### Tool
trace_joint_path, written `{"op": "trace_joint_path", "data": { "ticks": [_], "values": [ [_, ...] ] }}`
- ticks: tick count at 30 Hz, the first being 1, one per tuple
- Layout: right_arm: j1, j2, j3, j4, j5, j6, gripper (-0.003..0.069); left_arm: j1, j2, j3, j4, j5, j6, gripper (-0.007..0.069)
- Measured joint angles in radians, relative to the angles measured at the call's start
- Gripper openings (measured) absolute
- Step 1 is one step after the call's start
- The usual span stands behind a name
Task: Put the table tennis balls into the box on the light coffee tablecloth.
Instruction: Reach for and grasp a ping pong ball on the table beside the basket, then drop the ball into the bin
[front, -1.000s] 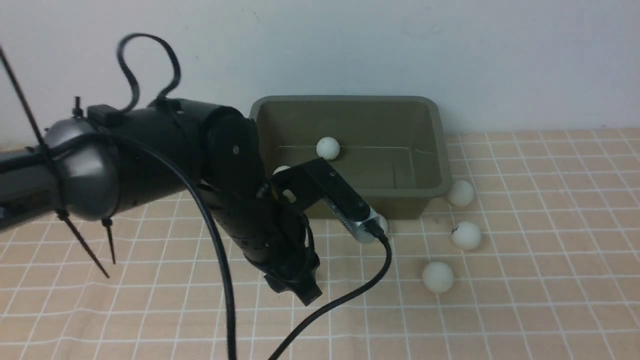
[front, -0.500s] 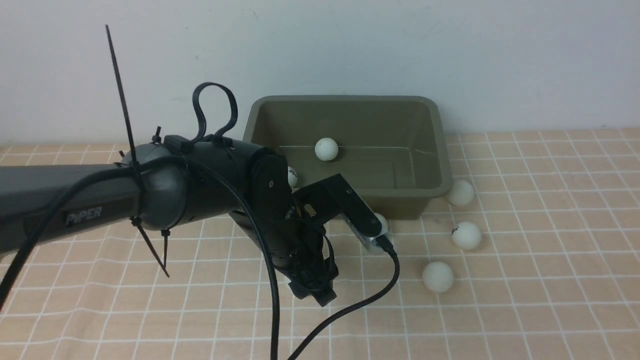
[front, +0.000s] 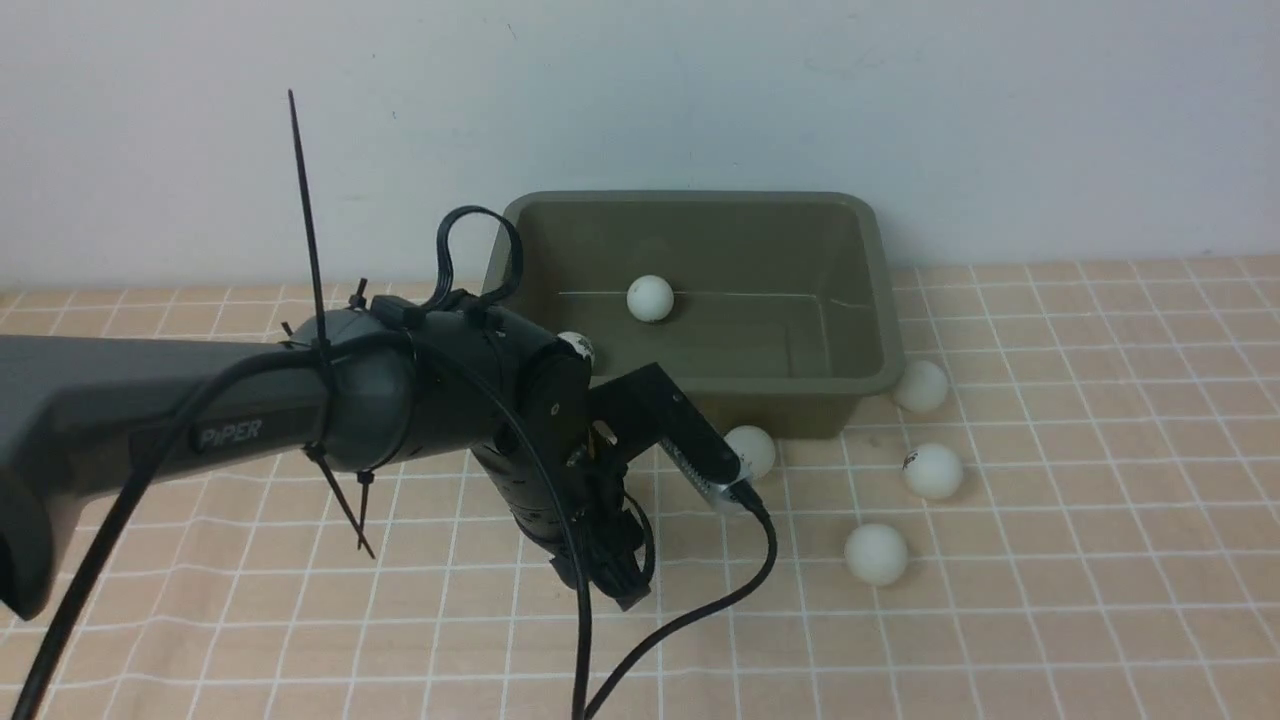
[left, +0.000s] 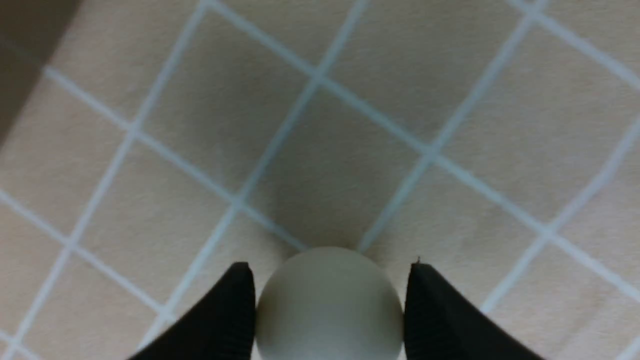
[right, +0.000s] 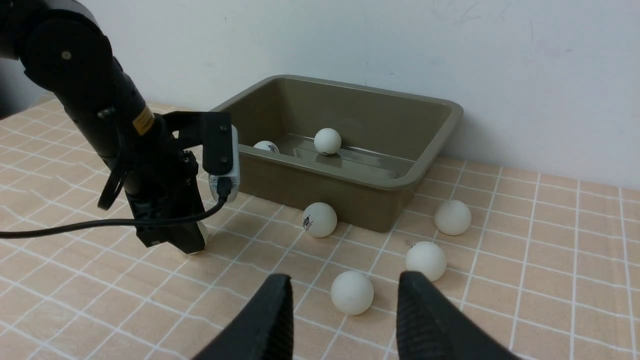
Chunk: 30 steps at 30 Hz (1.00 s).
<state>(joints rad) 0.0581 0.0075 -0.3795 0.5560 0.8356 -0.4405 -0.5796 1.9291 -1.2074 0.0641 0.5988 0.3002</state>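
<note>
The olive-green box (front: 866, 300) stands at the back of the light coffee tablecloth (front: 1050, 620) and holds two table tennis balls (front: 650, 298) (front: 577, 345). Several more balls lie on the cloth in front of it and to its right (front: 750, 450) (front: 920, 385) (front: 932, 470) (front: 876, 553). My left gripper (left: 330, 265) is down on the cloth before the box's left half, shut on one white ball (left: 327, 305). My right gripper (right: 344, 276) hovers open and empty, short of a loose ball (right: 352, 292); it is out of the front view.
The left arm (front: 250, 420) and its black cable (front: 690, 615) cross the left and middle of the cloth. A pale wall (front: 900, 100) rises right behind the box. The cloth is slightly creased near the front.
The left arm has sunk from above the cloth in front of the box down to it. The ball at the front wall, mostly hidden by the wrist camera earlier, now shows clear.
</note>
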Motion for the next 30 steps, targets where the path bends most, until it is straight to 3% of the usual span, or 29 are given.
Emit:
{"op": "trace_joint_path", "data": {
  "ticks": [6, 16, 30],
  "values": [
    [0.0, 0.0, 0.0, 0.0, 0.0, 0.0, 0.0274, -0.011, -0.029, -0.034, 0.077, 0.018, -0.073, 0.0308],
    [0.0, 0.0, 0.0, 0.0, 0.0, 0.0, 0.0274, -0.045, -0.128, -0.241, 0.015, -0.034, 0.011, 0.0308],
    [0.0, 0.0, 0.0, 0.0, 0.0, 0.0, 0.0274, 0.144, -0.014, -0.252, 0.013, -0.262, 0.05, 0.0311]
  ]
}}
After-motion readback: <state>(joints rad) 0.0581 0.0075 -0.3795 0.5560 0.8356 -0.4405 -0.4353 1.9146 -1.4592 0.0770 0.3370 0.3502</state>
